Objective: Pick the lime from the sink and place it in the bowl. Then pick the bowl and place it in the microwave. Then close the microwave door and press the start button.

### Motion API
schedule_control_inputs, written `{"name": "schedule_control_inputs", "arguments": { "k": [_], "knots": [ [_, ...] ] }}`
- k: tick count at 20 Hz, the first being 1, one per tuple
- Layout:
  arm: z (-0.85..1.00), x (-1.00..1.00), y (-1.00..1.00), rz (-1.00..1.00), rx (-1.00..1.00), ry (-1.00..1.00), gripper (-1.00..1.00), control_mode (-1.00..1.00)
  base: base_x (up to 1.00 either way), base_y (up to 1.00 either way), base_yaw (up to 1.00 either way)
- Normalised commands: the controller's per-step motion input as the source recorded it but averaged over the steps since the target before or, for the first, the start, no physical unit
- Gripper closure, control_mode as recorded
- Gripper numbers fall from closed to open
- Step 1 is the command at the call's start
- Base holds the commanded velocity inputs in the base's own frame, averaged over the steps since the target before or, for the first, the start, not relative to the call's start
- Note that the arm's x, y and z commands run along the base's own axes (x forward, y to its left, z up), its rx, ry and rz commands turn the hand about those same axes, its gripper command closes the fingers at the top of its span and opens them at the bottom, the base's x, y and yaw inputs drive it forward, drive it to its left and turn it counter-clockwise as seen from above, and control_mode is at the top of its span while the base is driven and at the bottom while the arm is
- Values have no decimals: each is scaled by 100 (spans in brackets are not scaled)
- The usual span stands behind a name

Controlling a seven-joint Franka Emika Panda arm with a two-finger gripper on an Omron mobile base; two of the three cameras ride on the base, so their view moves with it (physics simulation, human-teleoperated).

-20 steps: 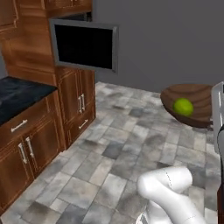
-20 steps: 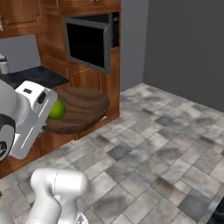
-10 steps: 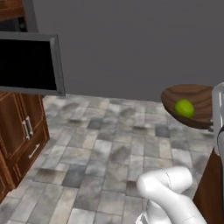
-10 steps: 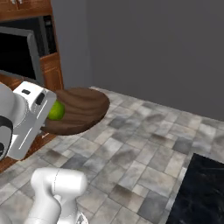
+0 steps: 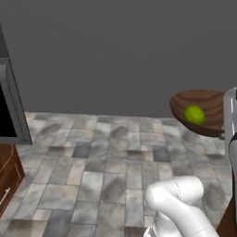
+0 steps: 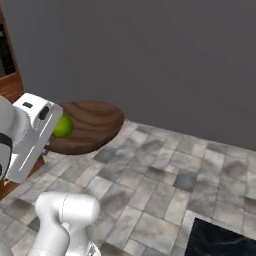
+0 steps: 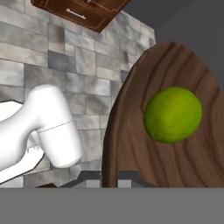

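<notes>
The bowl (image 5: 203,111) hangs in the air above the tiled floor (image 5: 106,162), carried at its rim by the gripper (image 7: 109,177) — the dark brown wooden dish sits level, with the lime (image 5: 194,114) resting inside it. In the hand view the two finger tips stand close together at the near edge of the bowl (image 7: 175,122), one on either side of the rim, so the fingers are closed on the bowl's wall; the lime (image 7: 173,114) lies a little past them on the grained inner surface, not touching the fingers. From the right base view the bowl (image 6: 92,125) juts out from beside the white hand, and the lime (image 6: 63,126) peeks out just beside the hand's housing, partly hidden by it. Behind everything runs a plain dark grey wall (image 6: 165,60). At the left edge of the left base view stands the microwave door (image 5: 14,106), a grey-framed panel cut off by the picture's edge, well apart from the bowl, with brown wooden cabinets (image 5: 8,178) below it. The hand view also catches a wooden cabinet front (image 7: 81,11) beyond the floor tiles. At the bottom right of the right base view lies a black slab (image 6: 220,240) — what it belongs to cannot be told.
</notes>
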Motion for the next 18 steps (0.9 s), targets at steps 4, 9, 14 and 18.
{"name": "schedule_control_inputs", "arguments": {
  "k": [4,9,14,18],
  "knots": [
    [0,0,0,0,0,0,100,100,100,0,-5],
    [0,0,0,0,0,0,100,100,99,0,45],
    [0,0,0,0,0,0,100,100,93,0,71],
    [0,0,0,0,0,0,100,100,99,0,70]
  ]
}}
